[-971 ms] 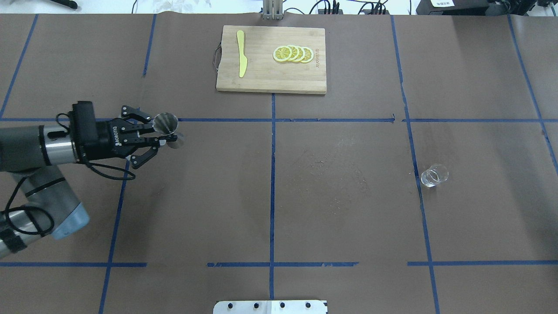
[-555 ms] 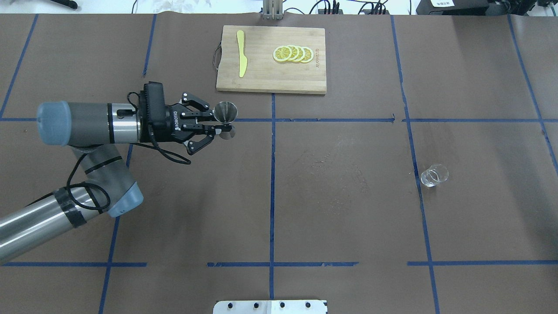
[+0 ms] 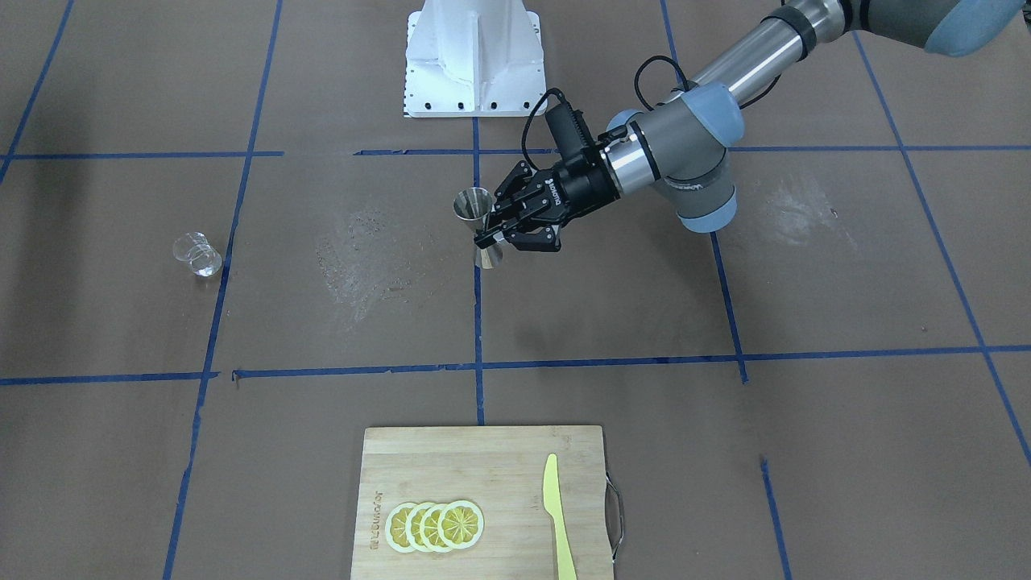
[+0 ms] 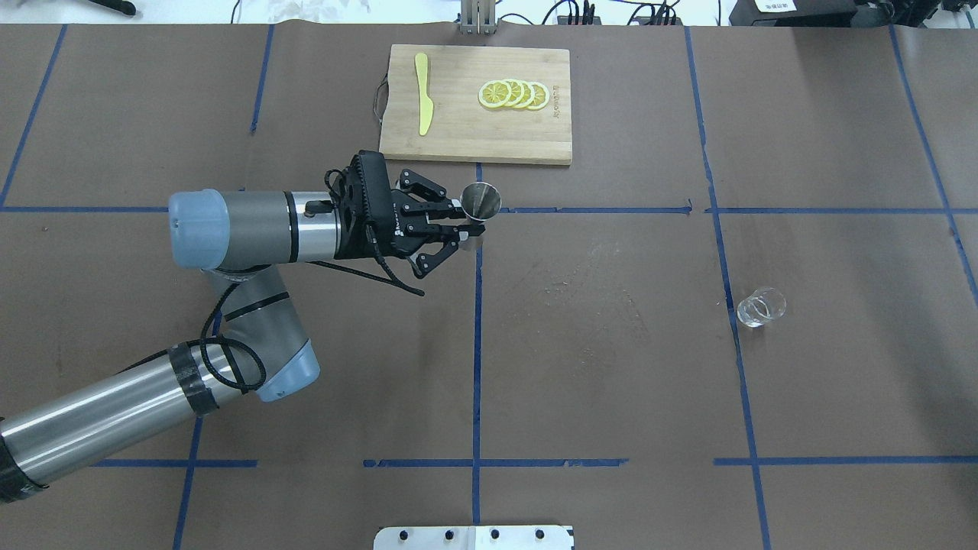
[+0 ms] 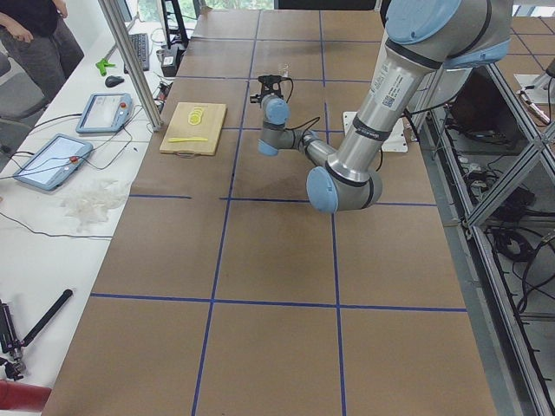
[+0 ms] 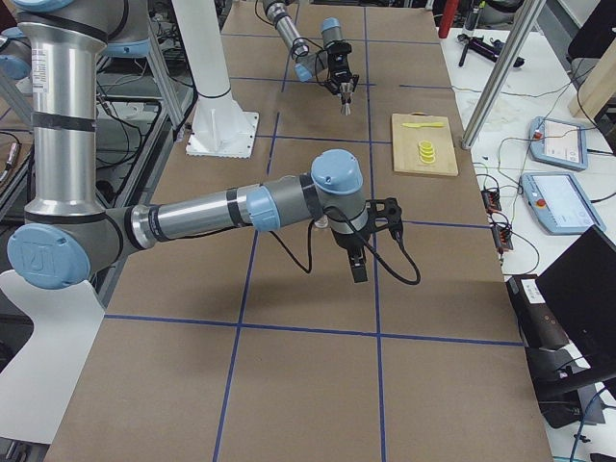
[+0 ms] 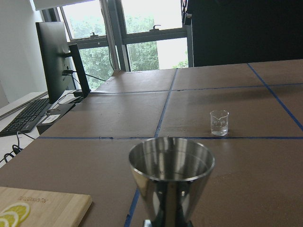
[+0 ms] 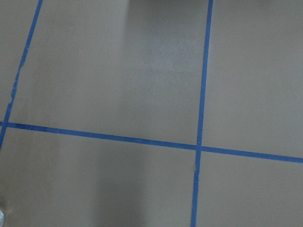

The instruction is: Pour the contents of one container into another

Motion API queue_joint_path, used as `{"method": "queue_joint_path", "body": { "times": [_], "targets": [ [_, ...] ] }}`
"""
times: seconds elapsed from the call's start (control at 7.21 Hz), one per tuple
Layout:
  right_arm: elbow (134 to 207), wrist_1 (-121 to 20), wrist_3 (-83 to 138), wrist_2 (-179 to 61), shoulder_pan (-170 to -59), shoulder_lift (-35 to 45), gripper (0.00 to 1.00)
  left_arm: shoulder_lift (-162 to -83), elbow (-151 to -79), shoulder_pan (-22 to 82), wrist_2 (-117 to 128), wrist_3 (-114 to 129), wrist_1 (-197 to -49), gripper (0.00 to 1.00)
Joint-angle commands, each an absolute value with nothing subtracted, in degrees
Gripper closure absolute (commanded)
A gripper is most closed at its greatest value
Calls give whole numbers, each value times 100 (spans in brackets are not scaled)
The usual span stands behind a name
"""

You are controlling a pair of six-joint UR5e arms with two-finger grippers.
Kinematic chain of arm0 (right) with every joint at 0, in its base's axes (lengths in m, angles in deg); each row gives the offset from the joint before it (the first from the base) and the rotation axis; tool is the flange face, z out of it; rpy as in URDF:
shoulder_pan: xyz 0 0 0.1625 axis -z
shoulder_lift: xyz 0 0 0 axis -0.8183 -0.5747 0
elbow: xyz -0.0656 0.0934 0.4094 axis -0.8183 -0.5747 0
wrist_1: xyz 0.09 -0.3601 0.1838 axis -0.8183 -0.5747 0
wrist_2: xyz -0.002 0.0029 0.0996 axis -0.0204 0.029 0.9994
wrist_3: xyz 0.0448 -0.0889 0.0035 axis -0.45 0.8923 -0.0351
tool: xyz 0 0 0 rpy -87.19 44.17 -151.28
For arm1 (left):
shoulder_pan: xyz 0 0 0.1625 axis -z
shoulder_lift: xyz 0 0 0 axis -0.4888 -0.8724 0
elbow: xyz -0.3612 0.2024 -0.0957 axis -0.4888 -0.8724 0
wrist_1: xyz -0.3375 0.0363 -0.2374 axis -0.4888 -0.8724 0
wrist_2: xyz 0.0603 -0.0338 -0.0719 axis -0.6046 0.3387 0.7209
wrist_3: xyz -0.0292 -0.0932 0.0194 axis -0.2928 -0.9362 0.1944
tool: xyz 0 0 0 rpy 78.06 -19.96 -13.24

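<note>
The steel hourglass jigger [image 4: 481, 203] hangs upright above the table's centre line, just in front of the cutting board. My left gripper [image 4: 467, 226] is shut on its narrow waist; the front-facing view shows the jigger [image 3: 478, 217] in the same grip of the left gripper [image 3: 493, 235]. The jigger's top cone [image 7: 171, 175] fills the lower part of the left wrist view. The small clear glass cup [image 4: 761, 307] stands alone far to the right, also seen as the cup [image 7: 219, 122] beyond the jigger. My right gripper [image 6: 358, 262] shows only in the exterior right view, open and empty.
A wooden cutting board [image 4: 458, 137] lies at the table's far middle with lemon slices [image 4: 513, 94] and a yellow knife [image 4: 422, 93] on it. Blue tape lines [image 4: 477, 344] cross the brown table. The white base plate [image 3: 474, 56] stands at the robot's side.
My left arm has swung right with the jigger in its grip, from the table's left third to the centre line. The glass cup has stayed put.
</note>
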State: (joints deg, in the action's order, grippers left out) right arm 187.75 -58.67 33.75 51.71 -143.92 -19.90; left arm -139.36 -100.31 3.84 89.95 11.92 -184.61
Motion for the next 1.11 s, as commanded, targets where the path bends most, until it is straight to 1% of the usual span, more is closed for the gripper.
{"method": "queue_joint_path", "body": {
  "times": [0.0,0.14,0.55,0.69,0.97],
  "targets": [
    [19362,-5620,1911,4999,-13609,-2015,0,-13966,-10036,317,8875,1187,-18362,100],
    [19373,-4791,886,4824,-13152,-2084,0,-13957,-10036,317,8813,1187,-18362,100],
    [19391,-2496,-1430,3203,-11579,-2768,0,-13922,-10045,334,8743,1187,-18362,100],
    [19400,-2124,-1854,2535,-11052,-2901,0,-13922,-10045,334,8725,1187,-18362,100],
    [19532,-2085,-2402,954,-9909,-2990,0,-13861,-10071,326,8637,1187,-18380,100]
  ]
}}
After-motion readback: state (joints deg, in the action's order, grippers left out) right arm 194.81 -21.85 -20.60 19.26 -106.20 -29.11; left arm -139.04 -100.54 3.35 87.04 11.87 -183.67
